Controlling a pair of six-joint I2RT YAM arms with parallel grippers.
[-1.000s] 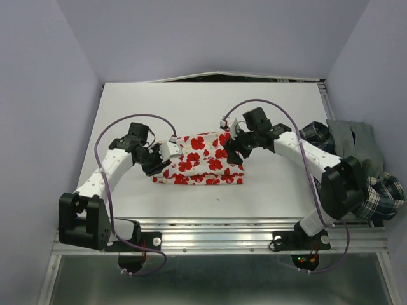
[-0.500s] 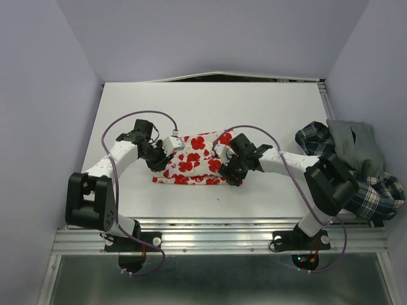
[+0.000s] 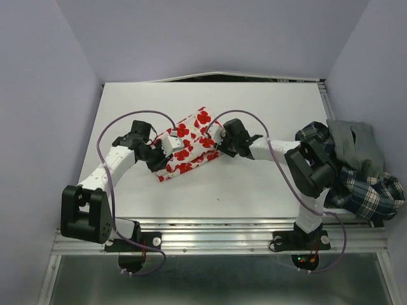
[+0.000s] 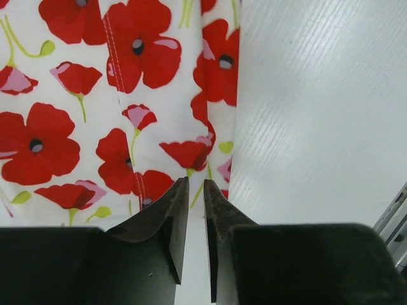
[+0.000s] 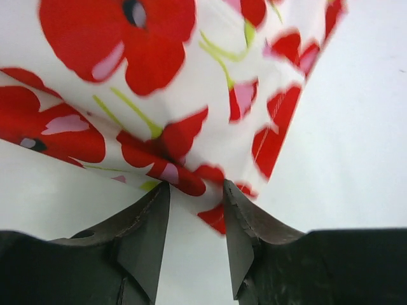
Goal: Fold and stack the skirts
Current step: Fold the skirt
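Observation:
The white skirt with red flower print (image 3: 188, 145) is folded into a narrow bundle lying slantwise at the table's middle. My left gripper (image 3: 163, 156) hovers empty over its near-left end; in the left wrist view the jaws (image 4: 196, 184) are almost closed above the skirt's (image 4: 127, 76) edge. My right gripper (image 3: 216, 141) holds the far-right end; in the right wrist view (image 5: 196, 185) bunched layers of the skirt (image 5: 159, 95) sit between its jaws. The grey skirt (image 3: 355, 145) and the plaid skirt (image 3: 372, 197) lie crumpled at the right edge.
The white table (image 3: 254, 184) has walls at the left, back and right. The plaid and grey pile hangs over the right table edge beside the right arm's elbow (image 3: 315, 166). The metal rail (image 3: 216, 236) runs along the near edge.
The flower skirt has turned from lying level to slantwise, its right end carried back and left. The right gripper came down and moved back with it; the left gripper shifted little.

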